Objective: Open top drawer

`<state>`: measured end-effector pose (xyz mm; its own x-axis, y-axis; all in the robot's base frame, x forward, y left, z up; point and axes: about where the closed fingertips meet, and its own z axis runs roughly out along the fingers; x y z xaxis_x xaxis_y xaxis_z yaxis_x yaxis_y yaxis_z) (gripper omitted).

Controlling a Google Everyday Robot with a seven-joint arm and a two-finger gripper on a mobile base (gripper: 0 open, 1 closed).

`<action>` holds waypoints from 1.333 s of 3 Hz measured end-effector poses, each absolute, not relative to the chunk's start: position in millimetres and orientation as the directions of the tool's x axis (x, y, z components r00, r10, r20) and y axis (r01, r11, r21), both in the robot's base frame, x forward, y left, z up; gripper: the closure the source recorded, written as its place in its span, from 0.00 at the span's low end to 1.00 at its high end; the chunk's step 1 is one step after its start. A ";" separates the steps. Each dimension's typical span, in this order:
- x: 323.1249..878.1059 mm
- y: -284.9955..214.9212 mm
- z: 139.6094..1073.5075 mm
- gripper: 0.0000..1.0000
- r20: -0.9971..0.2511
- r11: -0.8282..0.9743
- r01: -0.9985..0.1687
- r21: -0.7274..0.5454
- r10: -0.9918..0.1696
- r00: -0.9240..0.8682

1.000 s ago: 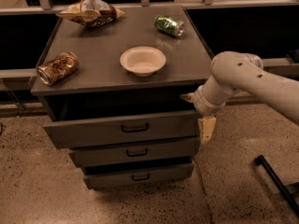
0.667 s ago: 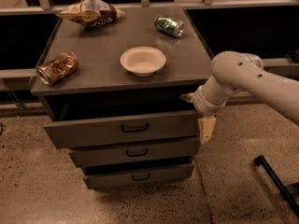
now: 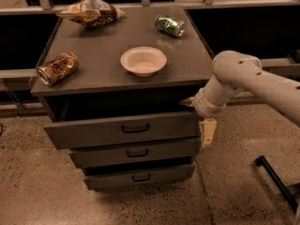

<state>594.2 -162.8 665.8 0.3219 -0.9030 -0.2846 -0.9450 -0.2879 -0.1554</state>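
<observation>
The top drawer [image 3: 93,132] is the widest of three grey drawers in a grey metal cabinet, with a small black bar handle [image 3: 135,128] at its centre. Its front stands out further than the two narrower drawers [image 3: 108,153] below it, and a dark gap shows above it under the cabinet top. My gripper [image 3: 204,123] hangs from the white arm [image 3: 243,78] at the right end of the top drawer's front, by the cabinet's right front corner, well right of the handle.
On the cabinet top [image 3: 103,41] lie a white bowl [image 3: 143,61], a green can [image 3: 169,25] on its side, a chip bag [image 3: 91,11] and a brown crumpled can [image 3: 57,68] near the left edge. A black bar [image 3: 276,182] lies on the speckled floor at the right.
</observation>
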 end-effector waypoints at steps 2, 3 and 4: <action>553.5 -164.6 671.8 0.56 -0.323 -0.300 -0.949 -0.099 -0.892 0.316; 553.7 -164.5 680.8 0.60 -0.323 -0.300 -0.949 -0.099 -0.892 0.316; 556.1 -163.5 682.9 0.42 -0.323 -0.300 -0.949 -0.099 -0.892 0.316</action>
